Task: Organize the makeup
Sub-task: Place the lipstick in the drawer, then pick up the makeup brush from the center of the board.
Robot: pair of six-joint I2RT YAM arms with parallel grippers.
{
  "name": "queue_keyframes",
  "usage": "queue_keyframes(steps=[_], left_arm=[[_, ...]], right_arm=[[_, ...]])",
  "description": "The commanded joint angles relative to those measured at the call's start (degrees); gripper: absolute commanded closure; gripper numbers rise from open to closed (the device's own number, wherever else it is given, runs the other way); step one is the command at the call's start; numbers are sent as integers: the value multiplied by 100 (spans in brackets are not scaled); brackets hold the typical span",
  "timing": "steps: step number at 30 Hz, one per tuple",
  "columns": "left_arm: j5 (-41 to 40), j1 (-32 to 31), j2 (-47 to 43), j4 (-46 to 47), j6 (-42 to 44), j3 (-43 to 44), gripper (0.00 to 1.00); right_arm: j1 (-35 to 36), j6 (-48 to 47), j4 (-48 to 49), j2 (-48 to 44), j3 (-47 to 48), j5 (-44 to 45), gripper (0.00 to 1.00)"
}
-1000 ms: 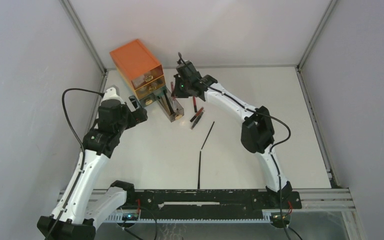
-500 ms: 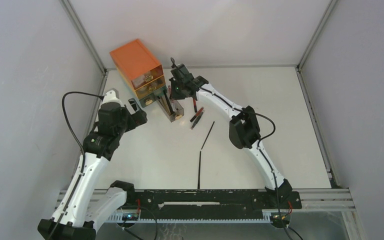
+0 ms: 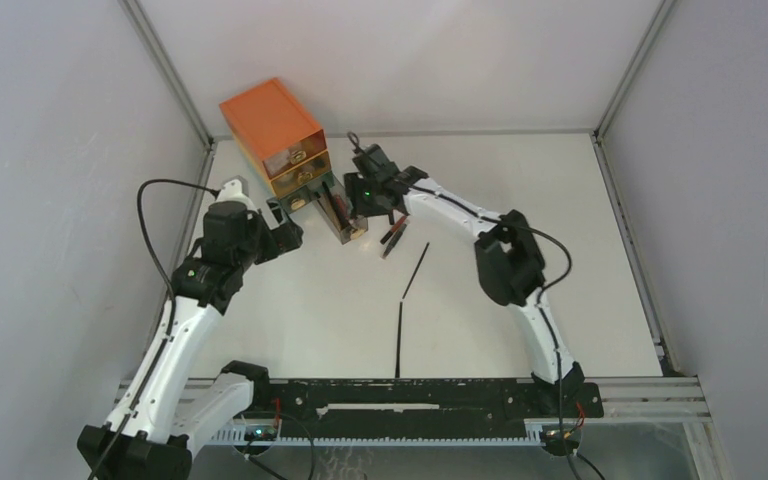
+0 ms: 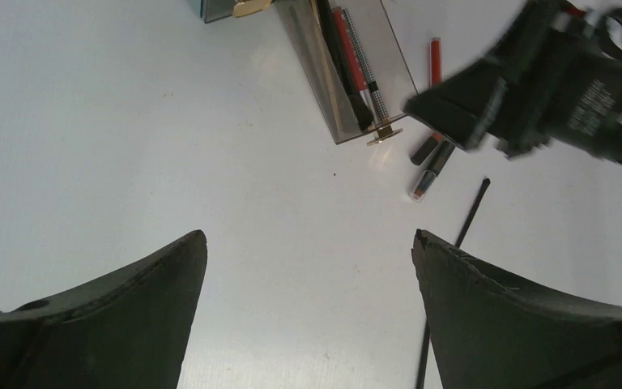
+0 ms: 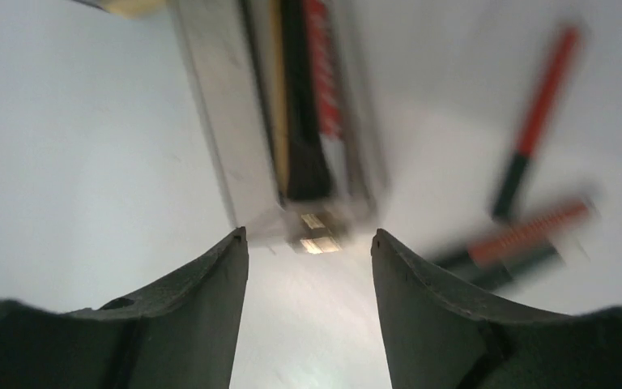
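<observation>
A clear drawer [image 3: 338, 222] stands pulled out of the orange three-drawer box [image 3: 272, 128], with red and black pencils [image 4: 348, 57] lying inside it. My right gripper [image 3: 358, 205] hovers open over the drawer's gold knob [image 5: 316, 232], nothing between its fingers. Loose red-and-black pencils [image 3: 393, 235] lie just right of the drawer, blurred in the right wrist view [image 5: 526, 235]. Two thin black sticks [image 3: 415, 270] [image 3: 399, 340] lie nearer the front. My left gripper [image 3: 288, 222] is wide open and empty, left of the drawer. Its wrist view shows the drawer [image 4: 312, 77] and the right gripper [image 4: 551, 81].
The orange box sits in the back left corner against the enclosure frame. Walls close the table on the left, back and right. A black rail [image 3: 410, 395] runs along the near edge between the arm bases.
My right gripper went from shut to open and pulled back from over the drawer's far end toward its knob. The left gripper shifted slightly right, toward the drawer.
</observation>
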Motion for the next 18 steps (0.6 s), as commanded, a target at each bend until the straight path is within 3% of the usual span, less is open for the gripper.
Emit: queue_keyframes(steps=[1, 3, 8, 11, 18], left_arm=[[250, -202, 80, 79, 189, 66, 0], [243, -274, 78, 111, 188, -23, 0], [434, -309, 166, 272, 114, -250, 0], [507, -341, 243, 352, 94, -267, 0], [504, -370, 277, 351, 159, -201, 0]], right_arm=[[-391, 846, 733, -1909, -2140, 883, 36], [-531, 1289, 636, -2258, -2842, 1157, 37], [-483, 2367, -382, -2518, -3578, 2027, 45], [-430, 2755, -300, -2595, -4069, 2050, 49], [-368, 2829, -248, -2291, -4093, 1832, 53]])
